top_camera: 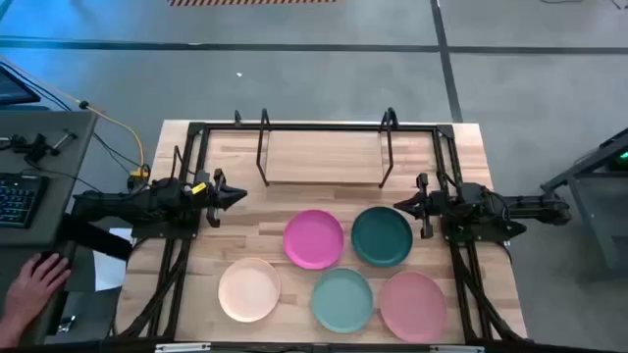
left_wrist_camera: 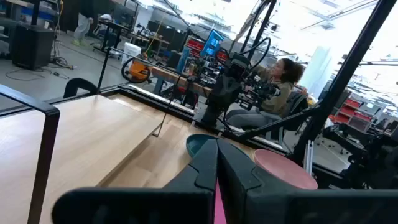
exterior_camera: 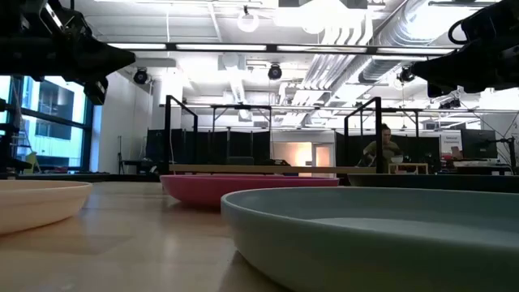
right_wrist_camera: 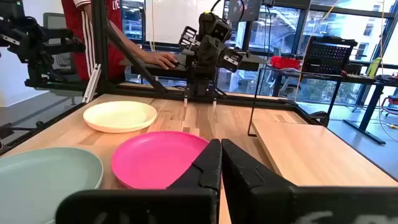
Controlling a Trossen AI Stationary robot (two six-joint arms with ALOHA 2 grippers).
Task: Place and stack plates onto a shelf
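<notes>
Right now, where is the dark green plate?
In the high view the dark green plate lies on the table's right half, beside the magenta plate, just in front of the shelf.

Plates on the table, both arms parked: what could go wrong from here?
1. The magenta plate, dark green plate and teal plate sit almost rim to rim, so gripping one may nudge a neighbour.
2. The shelf is narrow with thin black uprights; a tilted plate could catch them.
3. A person's hand rests near the left arm's base.
</notes>
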